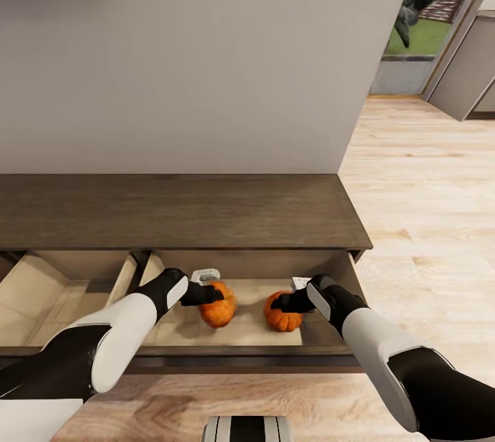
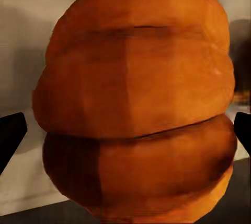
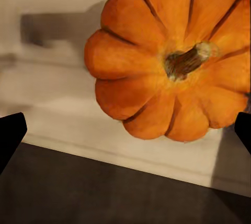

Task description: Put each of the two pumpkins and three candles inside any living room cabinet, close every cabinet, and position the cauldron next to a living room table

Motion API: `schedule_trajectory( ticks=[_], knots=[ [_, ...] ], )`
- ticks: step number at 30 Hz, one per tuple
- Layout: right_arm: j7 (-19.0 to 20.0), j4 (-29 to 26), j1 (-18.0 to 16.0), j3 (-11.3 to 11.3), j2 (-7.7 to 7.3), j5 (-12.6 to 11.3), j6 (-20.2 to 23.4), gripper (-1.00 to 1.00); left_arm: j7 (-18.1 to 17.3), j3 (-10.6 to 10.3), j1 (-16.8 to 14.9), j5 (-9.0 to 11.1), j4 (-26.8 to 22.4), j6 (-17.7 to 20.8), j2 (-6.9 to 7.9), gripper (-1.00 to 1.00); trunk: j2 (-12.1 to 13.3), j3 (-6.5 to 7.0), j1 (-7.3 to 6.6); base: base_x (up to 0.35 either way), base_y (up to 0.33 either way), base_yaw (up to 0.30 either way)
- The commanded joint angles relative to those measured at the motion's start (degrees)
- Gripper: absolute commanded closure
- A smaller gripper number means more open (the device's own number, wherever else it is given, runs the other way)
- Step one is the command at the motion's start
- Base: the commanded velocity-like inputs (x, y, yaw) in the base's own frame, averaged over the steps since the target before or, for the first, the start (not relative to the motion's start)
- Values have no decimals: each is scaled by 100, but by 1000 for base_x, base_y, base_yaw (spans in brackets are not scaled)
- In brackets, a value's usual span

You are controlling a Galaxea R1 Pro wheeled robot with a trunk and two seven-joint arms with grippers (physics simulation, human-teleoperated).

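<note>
**Both pumpkins down in the open cabinet drawer**

My left gripper (image 1: pixel 218 295) reaches into the pulled-out drawer of the cabinet (image 1: pixel 179 212), and the left pumpkin (image 1: pixel 218 306) sits right at my fingertips. From my left wrist its ribbed orange side (image 2: pixel 136 104) bulges between my two dark fingertips (image 2: pixel 10 135), which stand wide apart at either edge; whether they press the skin I cannot tell.

My right gripper (image 1: pixel 283 303) is in the same drawer, just beside the right pumpkin (image 1: pixel 283 315). From my right wrist that pumpkin (image 3: pixel 172 57) lies ahead of my fingers and off toward one of them, stem (image 3: pixel 185 61) facing me, resting on the pale drawer floor (image 3: pixel 63 109). My fingertips (image 3: pixel 10 132) are spread wide and grip nothing.

The two pumpkins lie near each other, apart, between my hands.
</note>
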Motion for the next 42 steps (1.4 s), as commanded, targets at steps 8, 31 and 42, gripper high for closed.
schedule_trajectory(
  ticks=[8, 31, 42],
  knots=[
    [-8, -6, -3, 47, -5, -52, 20, -100, 11, 39, 0, 6, 2, 40, -1, -100, -2, -4, -1, 0, 0, 0],
    [-8, -6, -3, 53, 21, -52, 35, -100, -18, 42, 0, 14, -2, 195, -1, -100, 13, 240, -29, 0, 0, 0],
    [-8, -6, -3, 56, 59, -52, 90, -100, -20, 36, 0, 14, 4, 293, -1, -100, 24, 417, -50, 0, 0, 0]
  ],
)
